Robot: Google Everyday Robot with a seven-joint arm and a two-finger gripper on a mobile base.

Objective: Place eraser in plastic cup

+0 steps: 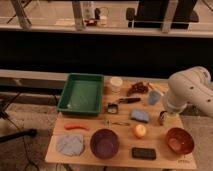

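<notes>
Lying flat near the front edge of the pale wooden desk (158, 131), the flat black rectangular eraser (144, 153) sits between a deep purple round bowl (104, 144) on its left and an orange-brown round bowl (179, 141) on its right. The small pale blue plastic cup (154, 97) stands upright well behind it, toward the desk's back right. Between the two lie a round yellow-orange fruit (139, 131) and a blue rectangular sponge pad (140, 116). A dark shiny metal cup (163, 119) stands just right of the pad. A black-handled tool (122, 102) lies left of the blue cup, with a cream-white round cup (116, 83) behind it. A green rectangular plastic tray (67, 95) fills the back left. A crumpled grey-blue cloth (70, 145) and a thin orange stick-like thing (76, 127) lie at the front left.

The white robot arm (190, 90) reaches in over the right edge. Its gripper (166, 111) hangs between the blue cup and the metal cup, fingers spread and pinching nothing. The arm is cut off by the right border and hides part of the desk's right side. A dark reddish-brown heap (137, 89) beside the blue cup is hard to make out, as is a small metallic piece (116, 122) at mid-desk.
</notes>
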